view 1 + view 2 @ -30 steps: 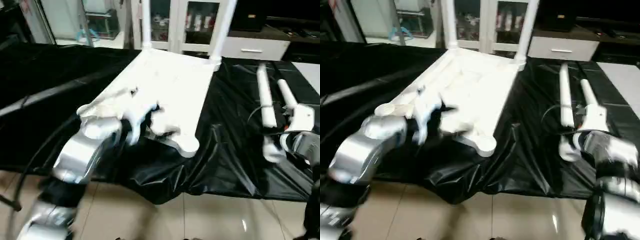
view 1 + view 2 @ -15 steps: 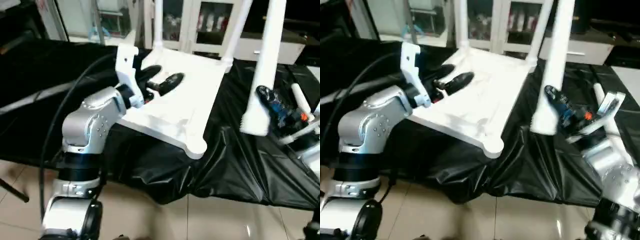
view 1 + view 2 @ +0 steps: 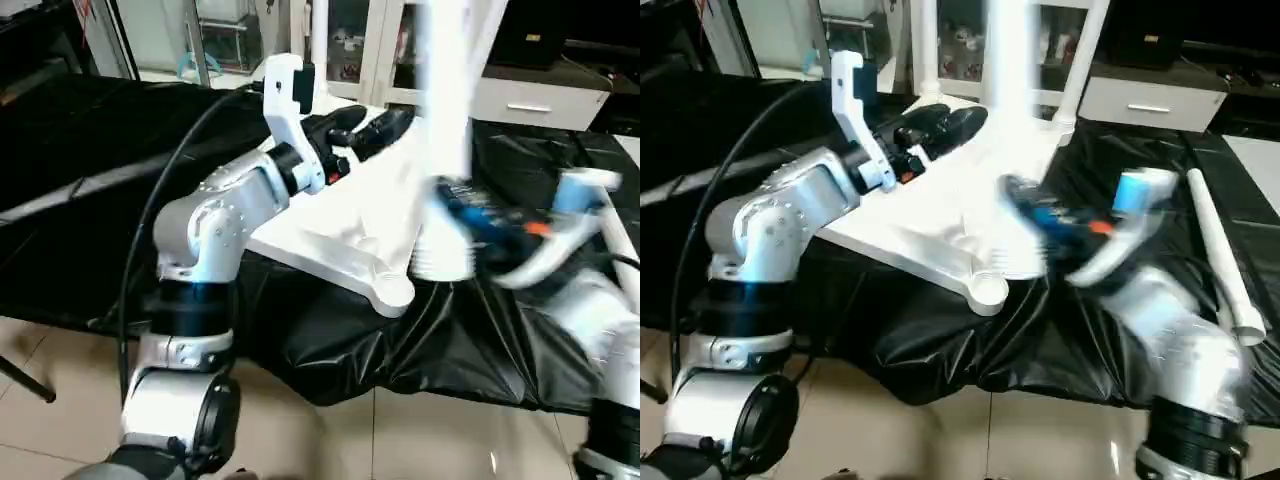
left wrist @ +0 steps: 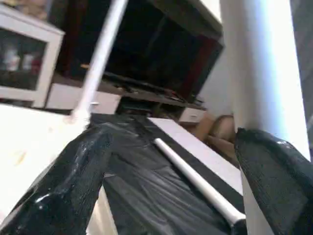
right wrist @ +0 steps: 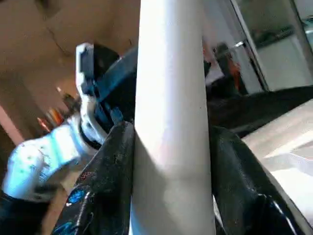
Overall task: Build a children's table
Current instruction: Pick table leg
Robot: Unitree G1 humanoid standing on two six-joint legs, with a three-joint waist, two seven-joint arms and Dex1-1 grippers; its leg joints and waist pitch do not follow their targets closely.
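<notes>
Left eye view: white tabletop upside down on the black-covered table, near corner socket jutting over the table's front edge.
Fitted legs: two white legs standing up from the far corners, one on the far left, the other on the far right.
Left gripper: raised over the tabletop's far half, black fingers spread wide, nothing between them.
Left wrist view: both fingers well apart and bare; the carried leg rising close past one of them, contact impossible to tell.
Right gripper: blurred, up above the tabletop's right edge, clamped around a third white leg.
Carried leg: roughly upright, wide ribbed end lowest, hanging just beside the near corner socket and clear of it, upper end out past the picture's top.
Right wrist view: fingers pressed on both sides of the white tube, grip firm, left arm visible behind.
Fourth leg: lying flat on the black cover at the right, well apart from the tabletop, wide end toward the front edge.
Background: white cabinet with glass doors behind the table, tiled floor in front.
</notes>
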